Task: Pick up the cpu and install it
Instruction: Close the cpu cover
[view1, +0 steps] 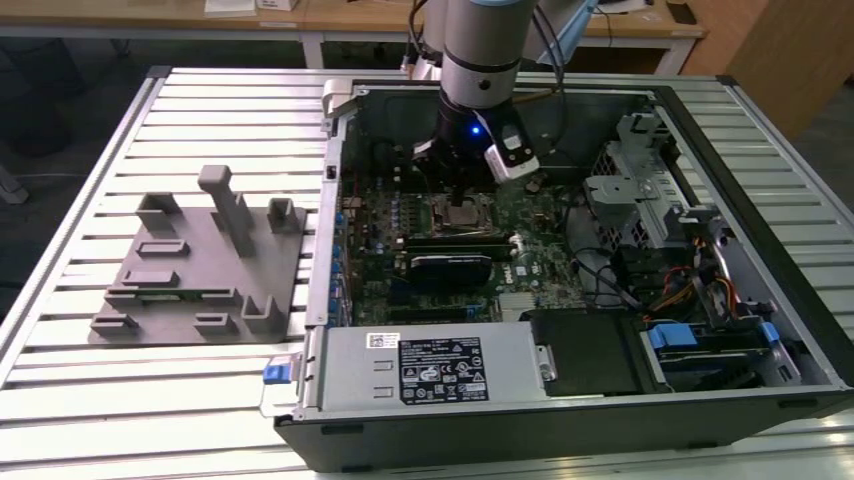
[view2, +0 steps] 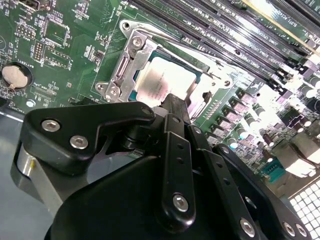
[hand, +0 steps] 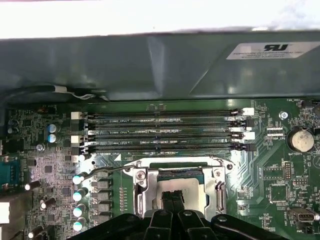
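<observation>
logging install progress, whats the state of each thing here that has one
cpu, lying flat inside the socket frame
socket frame, around the cpu, latching unclear
gripper, shut, tips over the cpu
computer case, on its side, side open

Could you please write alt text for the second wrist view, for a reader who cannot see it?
The black gripper reaches down to the silver-topped cpu, which lies inside the metal frame of the socket on a green motherboard. Long memory slots run beside the socket, and a round coin battery sits on its other side.
</observation>
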